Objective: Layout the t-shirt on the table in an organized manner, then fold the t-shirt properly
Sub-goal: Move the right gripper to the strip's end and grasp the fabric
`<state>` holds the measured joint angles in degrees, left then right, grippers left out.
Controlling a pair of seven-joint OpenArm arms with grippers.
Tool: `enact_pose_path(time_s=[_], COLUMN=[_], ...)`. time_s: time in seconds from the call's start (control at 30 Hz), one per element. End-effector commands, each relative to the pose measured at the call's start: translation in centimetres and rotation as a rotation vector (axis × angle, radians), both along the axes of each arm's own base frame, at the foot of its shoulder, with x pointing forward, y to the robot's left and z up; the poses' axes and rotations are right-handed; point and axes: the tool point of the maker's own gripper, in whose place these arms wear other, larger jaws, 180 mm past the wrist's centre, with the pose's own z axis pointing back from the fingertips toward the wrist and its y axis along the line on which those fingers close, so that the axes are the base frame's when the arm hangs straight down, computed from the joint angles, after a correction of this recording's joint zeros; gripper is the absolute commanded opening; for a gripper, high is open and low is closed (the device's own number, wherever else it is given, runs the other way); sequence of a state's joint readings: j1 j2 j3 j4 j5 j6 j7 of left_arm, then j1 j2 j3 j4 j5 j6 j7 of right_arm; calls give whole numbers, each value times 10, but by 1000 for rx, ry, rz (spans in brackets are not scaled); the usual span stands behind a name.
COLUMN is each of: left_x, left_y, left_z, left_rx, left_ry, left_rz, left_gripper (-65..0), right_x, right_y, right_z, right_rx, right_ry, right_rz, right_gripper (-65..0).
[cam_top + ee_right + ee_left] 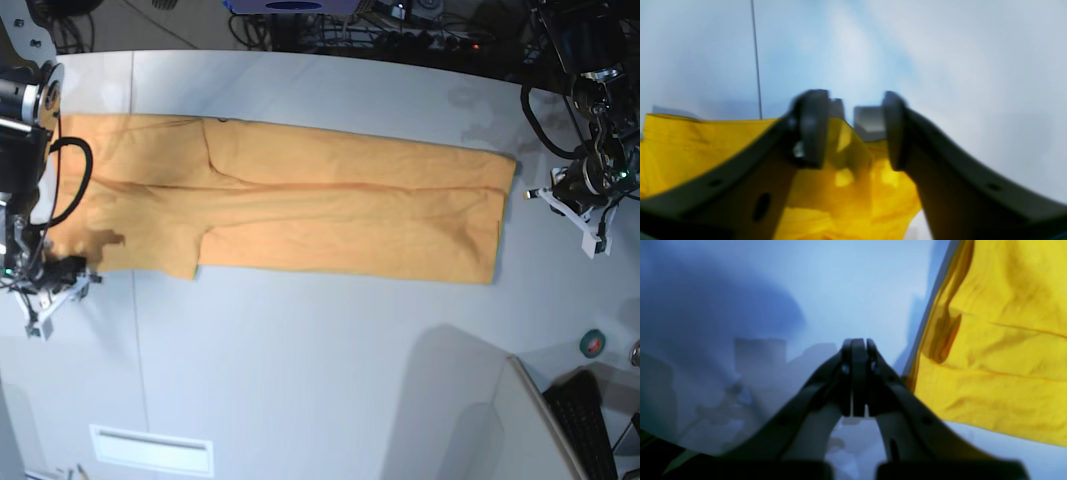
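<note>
**Orange-yellow t-shirt folded into a long band across a white surface**

The t-shirt (300, 215) lies flat across the middle of the pale surface (320, 380), folded lengthwise into a long strip running almost from one side to the other. No container appears in any view.

Both wrist views are blurred. Any lettering on the cloth cannot be made out. In the overhead view both arms are cut off by the picture's edges.

The left pincer (858, 380) is pressed together with nothing between its tips, just beside the shirt's end edge but apart from it. The right pincer (853, 130) stands spread above the other end of the shirt (yellow cloth shows in the gap, not pinched).

A thin dark seam (756, 60) crosses the surface. Cables (400, 30) crowd the far edge, and a small green roll (593, 343) and a keyboard (590, 425) sit at the corner.
</note>
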<state>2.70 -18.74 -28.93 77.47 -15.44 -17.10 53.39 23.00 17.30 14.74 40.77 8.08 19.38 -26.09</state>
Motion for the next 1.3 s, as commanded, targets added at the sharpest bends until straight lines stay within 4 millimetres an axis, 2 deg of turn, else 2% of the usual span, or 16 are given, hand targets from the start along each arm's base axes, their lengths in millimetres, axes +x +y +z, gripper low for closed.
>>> enact_pose_path(time_s=[0.0,0.2,0.33,0.4,0.5,0.57,0.7,0.97,1.03,1.2,1.27], left_x=[12,11,11,10,10,10,10,10,10,10,9], left_y=[8,7,8,8,8,8,8,8,8,8,9], left_z=[15,13,14,13,13,13,13,13,13,13,14], left_rx=[22,21,22,22,24,23,23,26,26,27,28], left_ry=[-47,-44,-44,-42,-41,-40,-40,-40,-40,-38,-36], left_rz=[-5,-5,-5,-5,-5,-5,-5,-5,-5,-5,-5], left_gripper=[-650,-650,-650,-650,-650,-650,-650,-650,-650,-650,-650], right_x=[15,9,8,7,10,14,17,17,17,17,17], right_y=[-11,-6,-6,-6,-6,-6,-8,-7,2,7,7], right_z=[16,-9,-13,-13,-10,-4,2,1,-1,-3,-3], right_rx=[-13,46,51,53,50,40,30,30,43,50,50], right_ry=[-46,-15,-23,-24,-34,-57,-78,-75,-73,-70,-70], right_rz=[-13,-54,-61,-61,-57,-50,-44,-43,-37,-33,-33], right_gripper=[-335,-329,-333,-395,-548,-620,-644,-650,-575,-299,-284])
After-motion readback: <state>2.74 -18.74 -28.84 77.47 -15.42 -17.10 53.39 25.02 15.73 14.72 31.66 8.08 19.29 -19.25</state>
